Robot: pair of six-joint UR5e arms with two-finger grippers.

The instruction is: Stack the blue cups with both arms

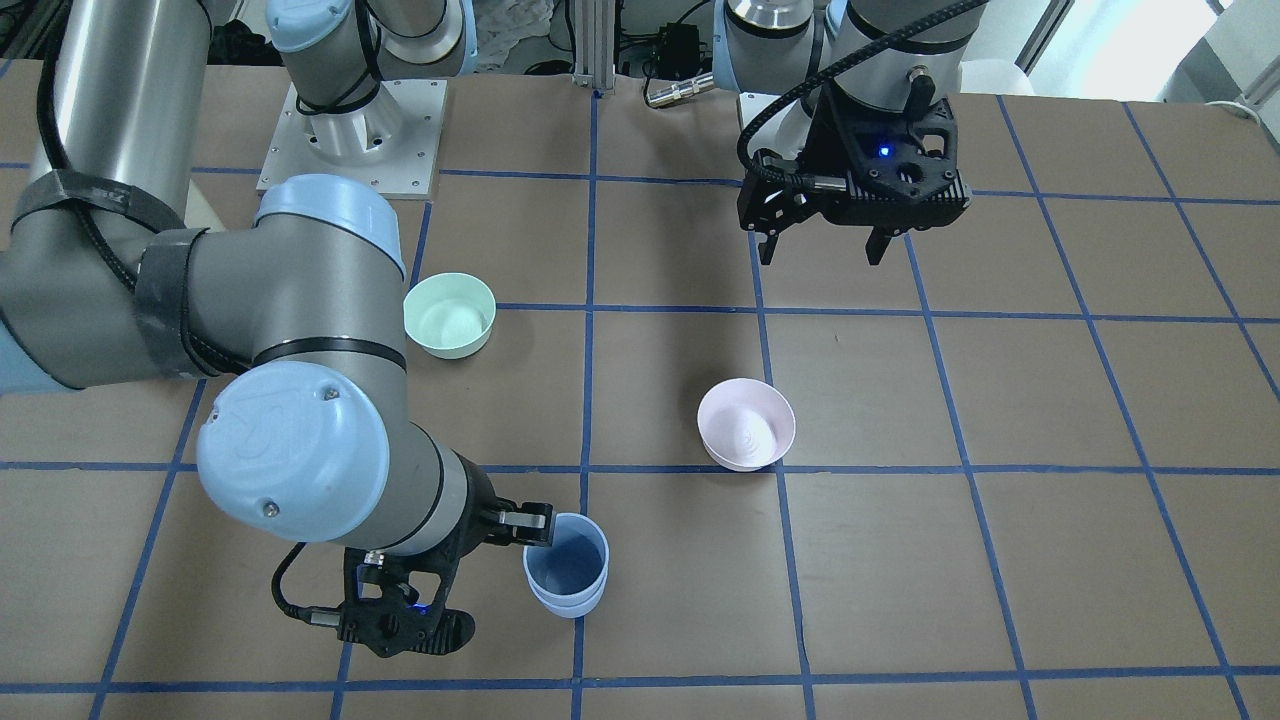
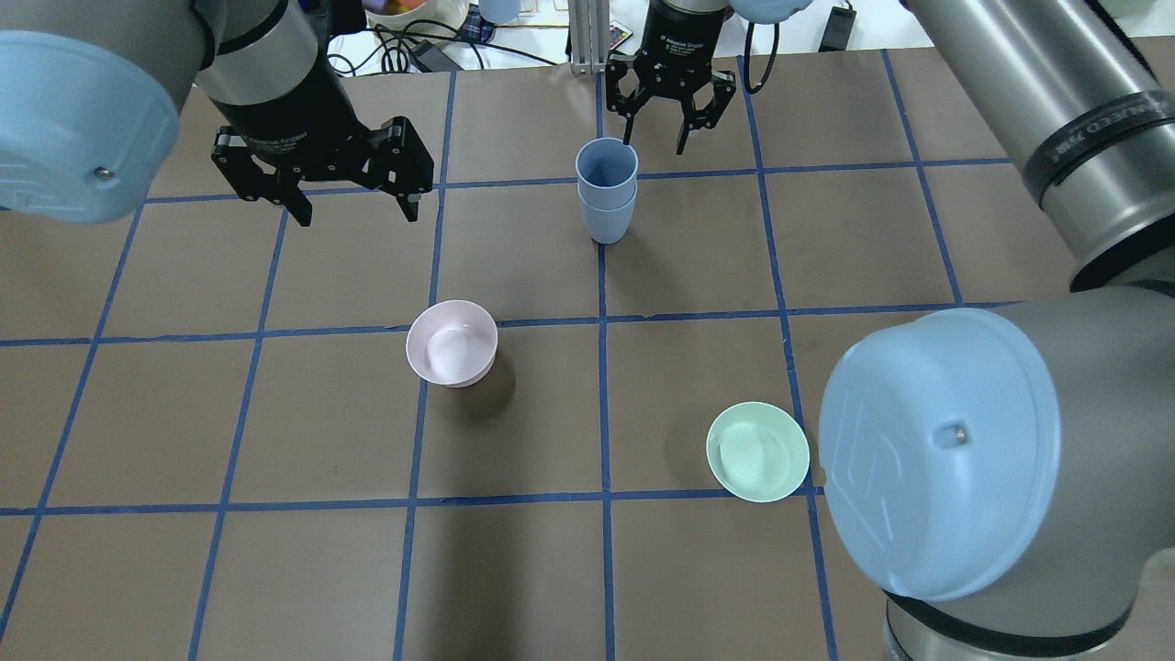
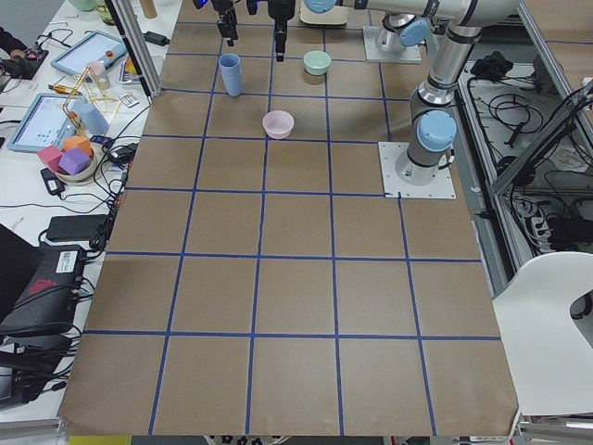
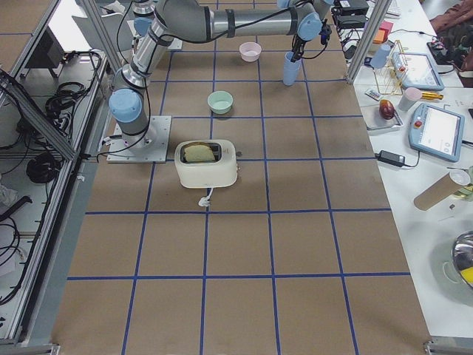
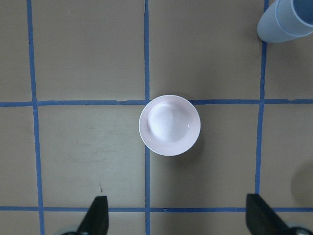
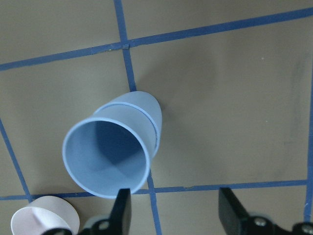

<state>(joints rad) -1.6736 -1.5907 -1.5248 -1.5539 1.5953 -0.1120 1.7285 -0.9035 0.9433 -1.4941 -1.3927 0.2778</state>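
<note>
The two blue cups (image 2: 606,197) stand nested one inside the other, upright on a blue tape line at the far middle of the table. They also show in the front view (image 1: 567,577) and the right wrist view (image 6: 112,152). My right gripper (image 2: 654,142) is open and empty, just beyond the stack and a little to its right. In the right wrist view the right gripper (image 6: 176,210) has the stack's rim by its left finger, outside the jaws. My left gripper (image 2: 356,213) is open and empty, raised over the table left of the stack.
A pale pink bowl (image 2: 452,342) sits mid-table, below the left gripper in its wrist view (image 5: 169,125). A mint-green bowl (image 2: 757,450) sits nearer the right arm's base. A white toaster (image 4: 207,163) stands on the table in the exterior right view.
</note>
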